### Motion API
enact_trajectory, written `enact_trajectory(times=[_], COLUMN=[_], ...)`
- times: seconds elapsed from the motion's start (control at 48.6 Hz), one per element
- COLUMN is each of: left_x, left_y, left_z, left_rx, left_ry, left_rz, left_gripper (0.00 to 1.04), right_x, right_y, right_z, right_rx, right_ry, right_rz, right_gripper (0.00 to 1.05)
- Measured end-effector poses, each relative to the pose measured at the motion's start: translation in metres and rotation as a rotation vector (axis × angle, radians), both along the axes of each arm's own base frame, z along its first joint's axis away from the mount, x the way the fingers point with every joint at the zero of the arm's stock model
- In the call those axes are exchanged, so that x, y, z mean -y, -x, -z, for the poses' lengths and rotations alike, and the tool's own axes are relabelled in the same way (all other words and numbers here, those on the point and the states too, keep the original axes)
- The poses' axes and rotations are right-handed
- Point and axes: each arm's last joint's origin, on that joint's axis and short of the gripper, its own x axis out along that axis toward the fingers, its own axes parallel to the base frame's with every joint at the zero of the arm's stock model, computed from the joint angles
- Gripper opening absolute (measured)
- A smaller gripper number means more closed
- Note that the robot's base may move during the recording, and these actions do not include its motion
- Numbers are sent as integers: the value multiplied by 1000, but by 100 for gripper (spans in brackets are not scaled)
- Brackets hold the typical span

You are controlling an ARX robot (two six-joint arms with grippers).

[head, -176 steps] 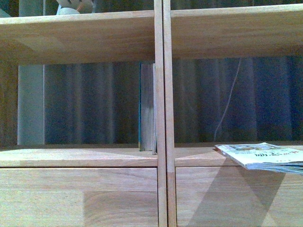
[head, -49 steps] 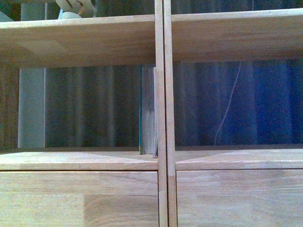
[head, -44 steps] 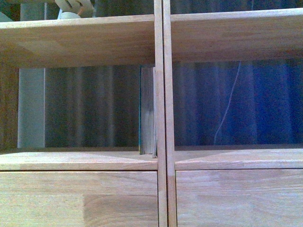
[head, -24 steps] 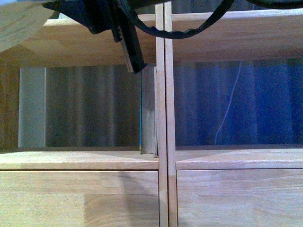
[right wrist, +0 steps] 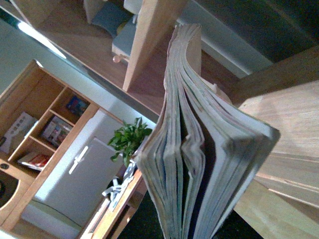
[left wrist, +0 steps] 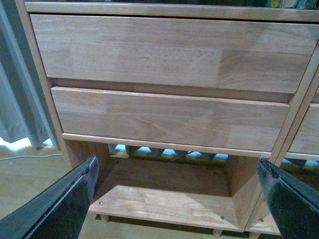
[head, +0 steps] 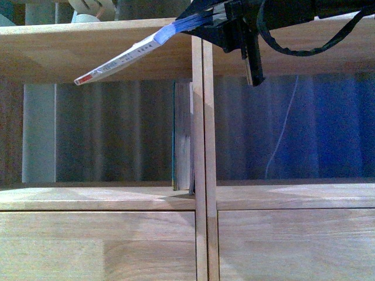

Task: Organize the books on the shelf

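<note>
The shelf (head: pixel 105 50) is pale butcher-block wood with a central divider (head: pixel 201 146), open compartments above and plain drawer fronts (head: pixel 96 246) below. Through its open back hangs a dark pleated curtain (head: pixel 111 132), lit blue on the right, with a thin pale cord (head: pixel 282 132) in front of it. A pale object (head: pixel 88 9) sits on the upper plank, too cropped to identify. In the left wrist view, two more drawer fronts (left wrist: pixel 169 50) stand above a low open compartment, with a wood floor (left wrist: pixel 25 179) and a grey curtain (left wrist: pixel 17 99) beside them.

The teal book (head: pixel 182 137) stands upright in the left compartment, against the divider.

The right gripper (head: pixel 231 32) reaches in at the top, in front of the upper plank, clamped on one end of the paperback (head: pixel 126 55). The paperback slopes down to the left across the plank's face, touching nothing else. In the right wrist view, its pages (right wrist: pixel 199 164) fan apart at the free edge.

The left gripper (left wrist: pixel 178 162) is low, facing the drawers, its fingers (left wrist: pixel 65 204) spread wide and holding nothing.

The paperback's white spine has a red block near its free end and a blue band near the gripper. No writing on it can be read.
</note>
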Motion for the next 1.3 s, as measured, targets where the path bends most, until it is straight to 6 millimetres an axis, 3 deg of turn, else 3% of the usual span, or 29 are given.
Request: enact_trajectory(times=[1.05,1.173,1.297], left_x=[0,-3,0], left_y=[0,-4,-9], left_z=[0,-14,-45], left_rx=[0,113,247], left_ry=[0,-52,-111], left_rz=[1,257,457], left_gripper=[97,97,97], right_x=[-2,-2,-2], right_y=[1,1,1], right_z=[-1,-1,0], right_rx=[8,8,7], right_ry=[-2,-2,-1], right_rz=[-8,-7,-10], right_gripper=[7,7,7])
